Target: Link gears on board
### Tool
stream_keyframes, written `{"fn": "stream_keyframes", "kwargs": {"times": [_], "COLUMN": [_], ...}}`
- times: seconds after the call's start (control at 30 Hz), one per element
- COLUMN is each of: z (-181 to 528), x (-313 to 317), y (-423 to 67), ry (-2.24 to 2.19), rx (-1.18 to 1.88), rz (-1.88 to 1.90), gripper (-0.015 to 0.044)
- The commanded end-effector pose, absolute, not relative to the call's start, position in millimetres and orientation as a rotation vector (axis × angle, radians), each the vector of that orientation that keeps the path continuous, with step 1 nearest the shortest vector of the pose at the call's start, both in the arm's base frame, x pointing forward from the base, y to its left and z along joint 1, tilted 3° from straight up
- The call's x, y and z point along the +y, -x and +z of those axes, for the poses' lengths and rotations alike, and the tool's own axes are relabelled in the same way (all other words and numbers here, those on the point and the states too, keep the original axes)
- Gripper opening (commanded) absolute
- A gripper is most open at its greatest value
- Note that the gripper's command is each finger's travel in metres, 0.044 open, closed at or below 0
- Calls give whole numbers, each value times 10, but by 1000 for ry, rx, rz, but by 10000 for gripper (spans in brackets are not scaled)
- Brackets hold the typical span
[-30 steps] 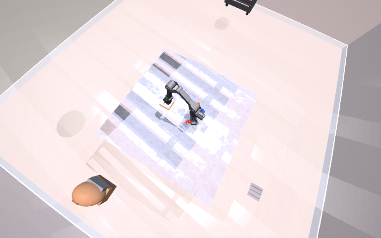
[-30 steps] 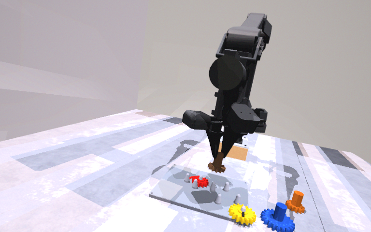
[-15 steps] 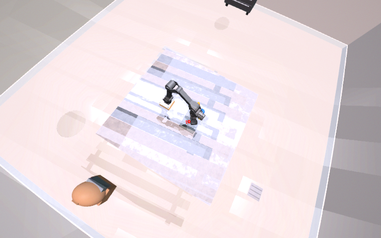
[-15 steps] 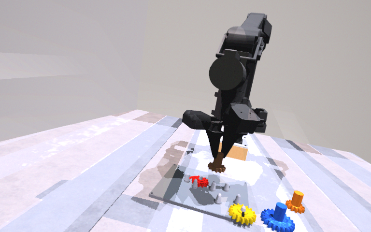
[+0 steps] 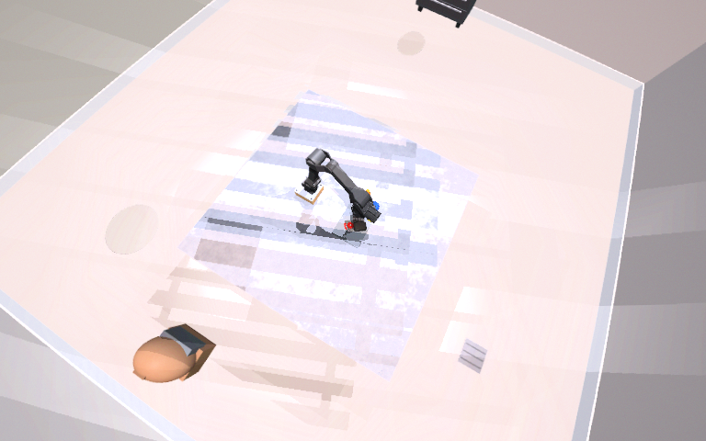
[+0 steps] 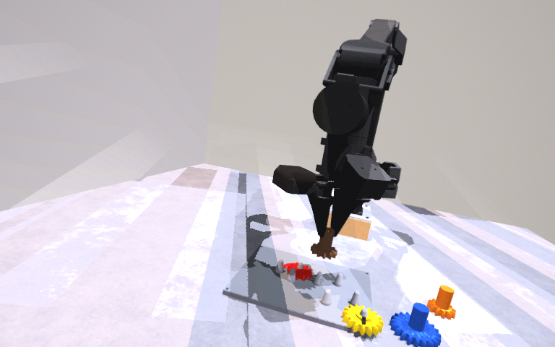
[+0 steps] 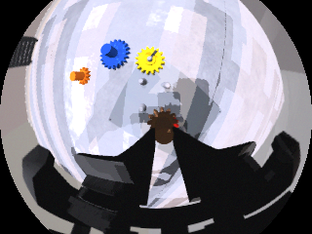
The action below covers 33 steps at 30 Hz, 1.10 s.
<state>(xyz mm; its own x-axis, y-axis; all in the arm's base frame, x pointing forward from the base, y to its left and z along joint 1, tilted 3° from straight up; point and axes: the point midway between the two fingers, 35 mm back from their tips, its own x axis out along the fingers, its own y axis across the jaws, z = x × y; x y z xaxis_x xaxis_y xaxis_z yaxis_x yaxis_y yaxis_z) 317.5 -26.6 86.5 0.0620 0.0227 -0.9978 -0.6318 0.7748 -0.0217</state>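
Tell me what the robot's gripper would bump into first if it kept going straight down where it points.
Probably the grey board or one of its pegs, near the red gear, met by the brown gear; depth is unclear.

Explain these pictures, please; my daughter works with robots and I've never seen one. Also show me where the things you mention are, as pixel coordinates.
The machine is one black jointed arm ending in a two-fingered gripper (image 6: pixel 330 233) (image 7: pixel 163 131). One picture looks down from high above, one from beside the table, and one from the arm's wrist. The gripper pinches a brown toothed gear (image 6: pixel 324 249) (image 7: pixel 163 119) in the air. Below lies a grey pegged board (image 6: pixel 261 282) carrying a red gear (image 6: pixel 303 272) and a yellow gear (image 6: pixel 373 323) (image 7: pixel 142 62). A blue gear (image 6: pixel 418 318) (image 7: pixel 117 58) and an orange gear (image 6: pixel 445 298) (image 7: pixel 76 76) stand beside it.
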Motion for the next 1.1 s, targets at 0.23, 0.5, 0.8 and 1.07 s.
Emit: {"fn": "stream_keyframes", "kwargs": {"times": [0.23, 0.5, 0.8, 1.07], "z": [715, 611, 479, 356], "x": [-256, -258, -247, -249], "y": [-3176, -3187, -3195, -3198], "ry": [674, 650, 481, 337], "rx": [1395, 1402, 1448, 1477], "rz": [673, 651, 493, 358], "gripper": [0, 0, 0, 0]}}
